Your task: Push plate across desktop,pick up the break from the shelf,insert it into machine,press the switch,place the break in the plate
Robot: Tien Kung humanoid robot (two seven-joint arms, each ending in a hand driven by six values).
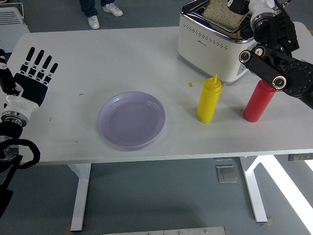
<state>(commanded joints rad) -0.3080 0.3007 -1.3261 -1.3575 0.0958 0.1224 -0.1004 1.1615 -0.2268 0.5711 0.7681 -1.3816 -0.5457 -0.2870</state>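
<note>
at the table's far right corner the right hand (243,6) is on the bread slice (222,13), which sits partly down in the toaster (215,46) slot; grip itself is mostly cropped, so can't tell how the fingers close. well to its left and nearer, the purple plate (131,119) sits empty. left hand (30,81) is flat with fingers spread wide at the table's left edge, holding nothing.

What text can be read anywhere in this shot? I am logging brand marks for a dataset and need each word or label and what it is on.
toaster: a small dark mark on its front side, too small and blurred to read.
yellow bottle: no label shows.
red bottle: no label shows.
plate: plain, no print.
bread: none.
Nothing in this picture can be read as text.
</note>
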